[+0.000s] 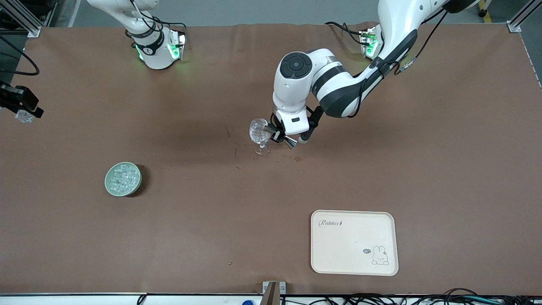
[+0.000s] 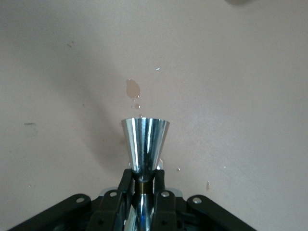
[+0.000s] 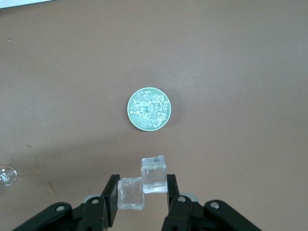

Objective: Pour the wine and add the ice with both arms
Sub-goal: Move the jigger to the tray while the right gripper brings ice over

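Observation:
A clear stemmed glass (image 1: 259,135) stands near the table's middle; it also shows small in the right wrist view (image 3: 6,174). My left gripper (image 1: 277,135) is shut on the waist of a shiny metal jigger (image 1: 284,140), held on its side right beside the glass's bowl. In the left wrist view the jigger (image 2: 144,142) sticks out from the gripper (image 2: 144,177). My right gripper (image 1: 20,111) hangs over the table's edge at the right arm's end, shut on two ice cubes (image 3: 143,185). A green bowl (image 1: 109,186) holds a heap of ice (image 1: 123,178).
A cream tray (image 1: 354,242) with a rabbit drawing lies near the front camera, toward the left arm's end. Small brownish drops (image 1: 298,159) mark the table beside the glass; they also show in the left wrist view (image 2: 133,89). The bowl also shows in the right wrist view (image 3: 130,109).

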`<state>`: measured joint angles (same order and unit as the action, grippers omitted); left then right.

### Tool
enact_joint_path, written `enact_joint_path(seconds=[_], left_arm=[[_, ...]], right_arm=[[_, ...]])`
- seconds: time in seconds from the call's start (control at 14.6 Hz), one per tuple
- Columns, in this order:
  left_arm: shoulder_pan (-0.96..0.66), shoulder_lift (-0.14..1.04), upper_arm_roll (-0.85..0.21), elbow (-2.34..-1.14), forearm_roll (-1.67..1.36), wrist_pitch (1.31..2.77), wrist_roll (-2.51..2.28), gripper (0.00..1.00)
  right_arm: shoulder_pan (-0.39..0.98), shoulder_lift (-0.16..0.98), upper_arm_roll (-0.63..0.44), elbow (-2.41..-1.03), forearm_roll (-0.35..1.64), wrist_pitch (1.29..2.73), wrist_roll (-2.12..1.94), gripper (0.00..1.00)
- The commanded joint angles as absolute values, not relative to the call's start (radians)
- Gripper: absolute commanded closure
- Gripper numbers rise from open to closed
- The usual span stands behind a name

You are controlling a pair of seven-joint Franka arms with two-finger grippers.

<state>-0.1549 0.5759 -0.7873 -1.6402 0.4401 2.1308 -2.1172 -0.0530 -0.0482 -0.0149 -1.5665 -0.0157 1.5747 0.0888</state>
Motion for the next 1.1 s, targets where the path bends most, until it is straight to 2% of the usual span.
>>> enact_joint_path(seconds=[0.0,0.21,0.48,0.76,1.03], left_arm=[[-0.147,0.577,-0.796,-1.586,0.369,2.103,-2.123,1.0],[-0.143,0.569,-0.781,-1.575,0.202,2.106,-2.021,1.0],[-0.144,0.493,-0.648,-1.569,-0.148,2.106,-1.803,1.0],[-0.147,0.433,-0.457,-1.571,-0.519,2.091,-1.59,1.0],[-0.149,0.445,-0.264,-1.565,-0.786,2.025,-1.383,1.0]], right_arm=[[-0.057,-0.057,-0.014,-1.571,0.003,1.577,0.087,0.92],[-0.055,-0.057,-0.012,-1.571,0.003,1.572,0.097,0.92],[-0.031,-0.057,0.003,-1.569,0.006,1.568,0.167,0.92],[-0.017,-0.055,0.124,-1.568,0.008,1.583,0.378,0.92],[0.055,-0.009,0.253,-1.566,0.006,1.66,0.683,0.93]])
